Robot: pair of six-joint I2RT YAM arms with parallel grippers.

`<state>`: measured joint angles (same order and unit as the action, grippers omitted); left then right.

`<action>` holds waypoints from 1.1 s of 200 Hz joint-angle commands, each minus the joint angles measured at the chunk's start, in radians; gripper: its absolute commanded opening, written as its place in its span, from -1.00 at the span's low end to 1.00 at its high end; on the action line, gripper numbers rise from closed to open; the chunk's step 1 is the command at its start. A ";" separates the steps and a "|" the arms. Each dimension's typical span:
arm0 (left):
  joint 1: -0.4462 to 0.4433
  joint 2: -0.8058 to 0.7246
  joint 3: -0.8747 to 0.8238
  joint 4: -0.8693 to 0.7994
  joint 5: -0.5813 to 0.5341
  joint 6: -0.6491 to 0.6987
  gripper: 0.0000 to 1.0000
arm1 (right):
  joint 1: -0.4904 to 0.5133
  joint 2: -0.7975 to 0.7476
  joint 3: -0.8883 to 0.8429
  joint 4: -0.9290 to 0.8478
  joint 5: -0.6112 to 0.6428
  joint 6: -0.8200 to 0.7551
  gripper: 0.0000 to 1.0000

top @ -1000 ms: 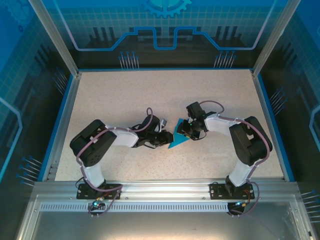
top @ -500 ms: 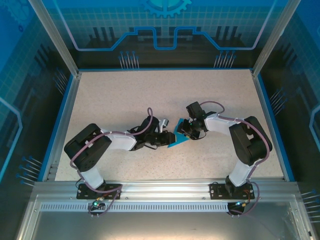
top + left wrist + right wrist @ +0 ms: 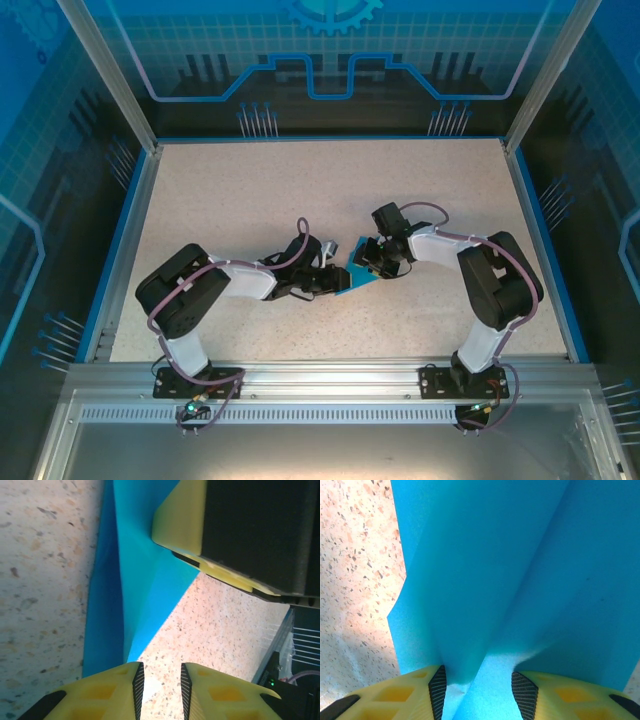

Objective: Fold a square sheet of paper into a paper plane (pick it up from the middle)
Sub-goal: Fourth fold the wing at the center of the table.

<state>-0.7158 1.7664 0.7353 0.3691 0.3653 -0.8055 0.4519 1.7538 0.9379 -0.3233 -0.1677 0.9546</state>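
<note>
Looking down from the top camera: the back wall carries a printed gear emblem (image 3: 335, 12) and blue circuit-style lines, with no lettering I can read. The speckled table (image 3: 250, 190) is bordered by a blue rim.

Left arm reaches in low from the left, toward the table's middle. In its wrist view the left gripper (image 3: 159, 680) has its fingers a narrow gap apart, with bare table showing between the pads. The left finger (image 3: 100, 690) sits over the tapered end of the blue paper (image 3: 135, 580), whose tip lies just at that finger's inner edge.

The paper is folded and lies near the centre of the table, between the two grippers. In the left wrist view it is a long wedge with a lengthwise crease, darker on one side and lighter on the other. Its long axis runs from gripper to gripper: narrow end toward the left gripper, wide end toward the right.

The right gripper (image 3: 480, 690) is down on the wide end. Its fingers stand well apart and straddle a raised fold of the paper. I cannot tell whether the pads (image 3: 438, 690) squeeze that fold or merely flank it.
</note>
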 commanded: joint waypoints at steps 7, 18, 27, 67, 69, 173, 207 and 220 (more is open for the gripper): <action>-0.005 -0.003 0.025 -0.054 -0.048 0.032 -0.40 | -0.007 0.100 -0.064 -0.140 0.165 0.012 -0.06; -0.004 -0.005 0.023 -0.058 -0.058 0.031 -0.40 | -0.007 0.101 -0.064 -0.141 0.167 0.015 -0.06; -0.004 -0.007 0.021 -0.060 -0.063 0.031 -0.40 | -0.008 0.101 -0.064 -0.142 0.168 0.014 -0.06; -0.004 -0.004 0.024 -0.065 -0.071 0.031 -0.41 | -0.007 0.102 -0.064 -0.147 0.176 0.014 -0.07; -0.004 -0.005 0.023 -0.065 -0.072 0.031 -0.41 | -0.007 0.103 -0.064 -0.148 0.177 0.013 -0.07; -0.004 0.003 0.030 -0.085 -0.080 0.028 -0.47 | -0.007 0.125 -0.064 -0.164 0.195 0.016 -0.11; -0.004 0.006 0.033 -0.092 -0.074 0.030 -0.49 | -0.007 0.135 -0.065 -0.169 0.192 0.010 -0.22; -0.004 0.008 0.036 -0.092 -0.074 0.031 -0.51 | -0.007 0.138 -0.065 -0.169 0.192 0.010 -0.22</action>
<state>-0.7166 1.7664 0.7456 0.3149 0.3027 -0.8024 0.4519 1.7721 0.9493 -0.3550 -0.1528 0.9688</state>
